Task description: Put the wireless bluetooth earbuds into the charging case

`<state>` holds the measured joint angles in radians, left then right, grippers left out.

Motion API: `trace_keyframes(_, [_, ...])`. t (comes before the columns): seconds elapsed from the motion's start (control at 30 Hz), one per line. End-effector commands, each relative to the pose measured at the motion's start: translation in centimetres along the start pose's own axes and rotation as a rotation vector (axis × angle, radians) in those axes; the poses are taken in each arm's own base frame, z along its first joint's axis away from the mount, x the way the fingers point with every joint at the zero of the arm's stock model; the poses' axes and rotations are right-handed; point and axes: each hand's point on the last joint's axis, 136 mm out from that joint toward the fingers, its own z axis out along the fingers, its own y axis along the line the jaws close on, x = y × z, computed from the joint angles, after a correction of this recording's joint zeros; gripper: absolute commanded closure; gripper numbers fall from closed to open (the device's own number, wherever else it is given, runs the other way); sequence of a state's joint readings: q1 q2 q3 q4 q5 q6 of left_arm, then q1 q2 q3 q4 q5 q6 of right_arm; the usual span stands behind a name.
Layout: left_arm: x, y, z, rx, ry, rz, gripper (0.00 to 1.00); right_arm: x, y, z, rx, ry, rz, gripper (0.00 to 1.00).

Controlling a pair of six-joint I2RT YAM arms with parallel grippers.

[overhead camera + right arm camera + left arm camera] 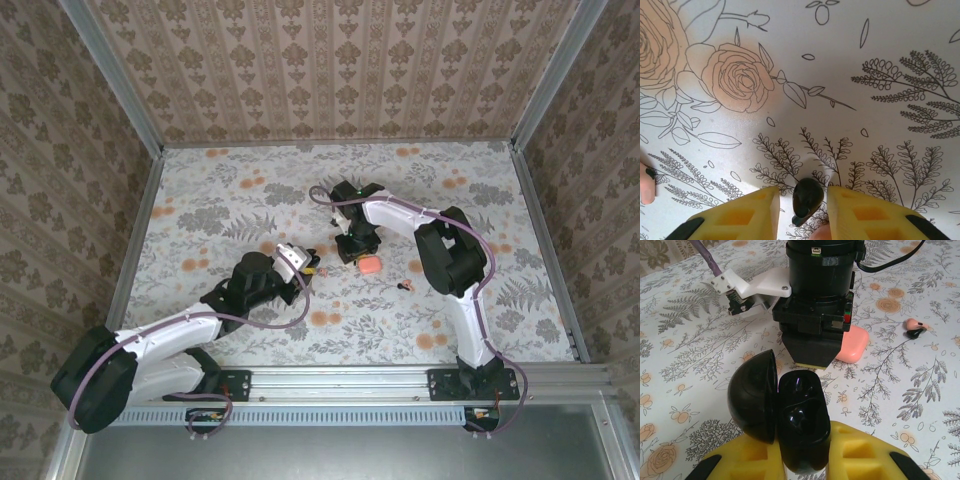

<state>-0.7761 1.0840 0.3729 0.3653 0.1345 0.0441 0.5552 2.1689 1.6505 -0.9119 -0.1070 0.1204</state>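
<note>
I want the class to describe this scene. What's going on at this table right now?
The right gripper points straight down just beside the pink charging case, with a small dark thing between its fingers. The left gripper holds a glossy black object nearby. Some earbuds lie loose on the table, not yet in the case.

Left arm (165,340) and right arm (468,320): white moulded link shells btwn bulky black joint housings, w/ a purple sheathed cable (265,324) routed ext. along each. Yellow finger pads (862,455) have recessed pockets and black outer edges. Right wrist body (817,305): black, red/green marks, white plastic bracket (757,287) w/ 2 screws carrying a small circuit board (735,302).
</note>
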Motion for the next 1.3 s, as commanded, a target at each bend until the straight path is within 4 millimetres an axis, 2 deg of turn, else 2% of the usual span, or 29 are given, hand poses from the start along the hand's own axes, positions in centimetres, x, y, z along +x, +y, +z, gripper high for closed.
trace_keyframes(0.0, [0.3,0.0,-0.2,0.005,0.008,-0.013,0.86,-1.1,-0.4,0.3,0.032,-0.043,0.004,0.69])
trace_keyframes(0.13, [0.3,0.0,-0.2,0.009,0.008,-0.013,0.86,-1.4,-0.3,0.1,0.035,-0.064,-0.003,0.75])
trace_keyframes(0.33, [0.6,-0.1,-0.1,0.011,0.014,-0.014,0.86,-1.6,-0.4,-0.3,0.040,-0.093,-0.007,0.78])
trace_keyframes(0.6, [2.3,-0.3,0.8,0.027,0.043,-0.027,0.86,-2.0,-0.1,-1.6,0.018,-0.199,-0.003,0.79])
trace_keyframes(0.87, [3.3,-0.7,2.7,0.063,0.065,-0.048,0.86,-2.9,0.8,-4.5,-0.056,-0.411,0.014,0.79])
trace_keyframes(1.27, [2.0,-1.3,5.0,0.122,0.026,-0.061,0.87,-1.7,2.7,-9.7,-0.204,-0.731,-0.043,0.79])
